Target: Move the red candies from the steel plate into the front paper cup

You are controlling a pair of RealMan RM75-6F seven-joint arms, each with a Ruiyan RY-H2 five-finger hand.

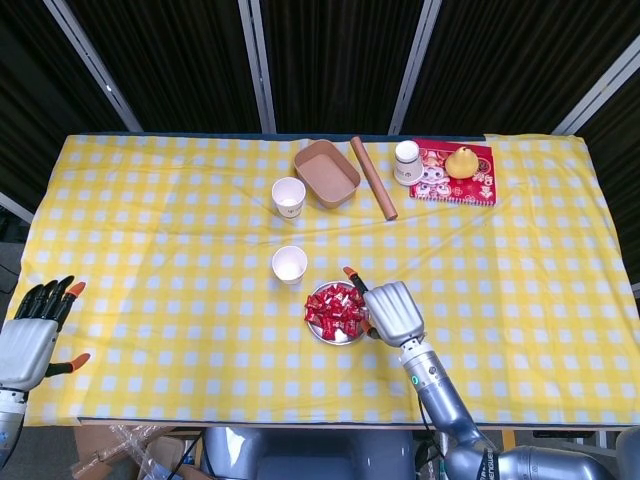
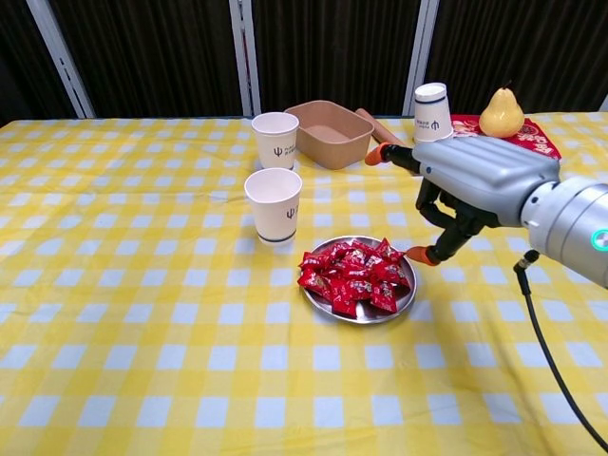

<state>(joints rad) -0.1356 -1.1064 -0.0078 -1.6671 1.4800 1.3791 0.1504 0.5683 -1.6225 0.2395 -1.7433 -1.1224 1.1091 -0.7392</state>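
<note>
A pile of red candies (image 1: 335, 307) (image 2: 355, 275) lies on the small steel plate (image 1: 318, 332) (image 2: 369, 316) in the middle of the table. The front paper cup (image 1: 289, 264) (image 2: 274, 204) stands upright just left of and behind the plate. My right hand (image 1: 392, 312) (image 2: 465, 186) hovers at the plate's right edge, fingers apart and holding nothing, its thumb tip close to the rim. My left hand (image 1: 30, 335) stays at the table's near left corner, fingers spread, empty; only the head view shows it.
A second paper cup (image 1: 288, 196) (image 2: 275, 140) stands behind the front one. Further back are a brown paper tray (image 1: 326, 173) (image 2: 329, 133), a brown roll (image 1: 373, 178), an upturned cup (image 1: 406, 162) (image 2: 431, 114) and a yellow pear (image 1: 462, 161) (image 2: 501, 115) on a red mat.
</note>
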